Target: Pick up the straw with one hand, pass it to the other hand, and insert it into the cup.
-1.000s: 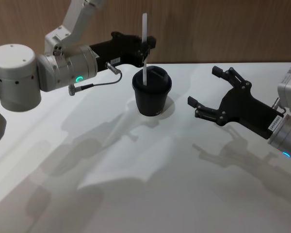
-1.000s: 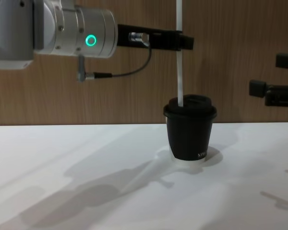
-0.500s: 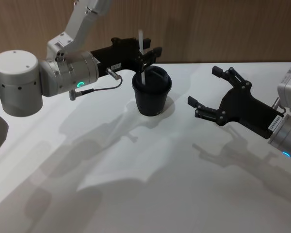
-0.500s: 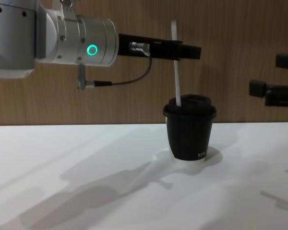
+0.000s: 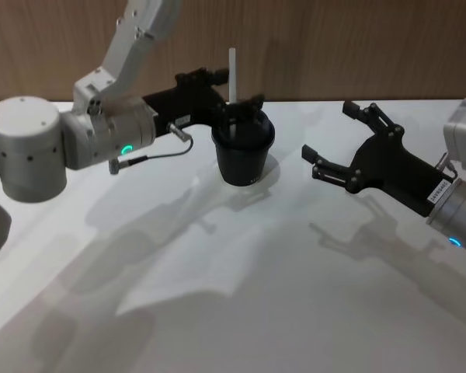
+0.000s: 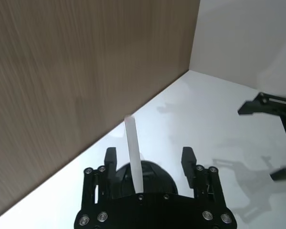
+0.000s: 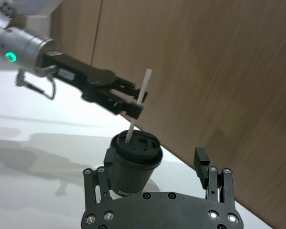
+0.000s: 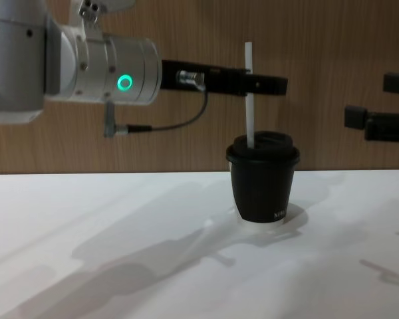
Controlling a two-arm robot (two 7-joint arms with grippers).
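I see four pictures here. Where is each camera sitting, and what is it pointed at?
Head: high up, looking down at the cup and straw, both arms showing.
Chest: low, looking across the table at the cup side-on.
Left wrist: on the left tool, open around the straw.
Right wrist: on the open right tool, facing the cup.
All four share cup and straw.

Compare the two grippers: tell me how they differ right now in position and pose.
The left gripper reaches over the black lidded cup, its fingers spread on either side of the white straw standing in the lid; the right gripper hangs apart to the cup's right, near nothing. The left comes in from the cup's left, level above the lid; the right points toward the cup from the other side. Both are open, and neither holds anything.
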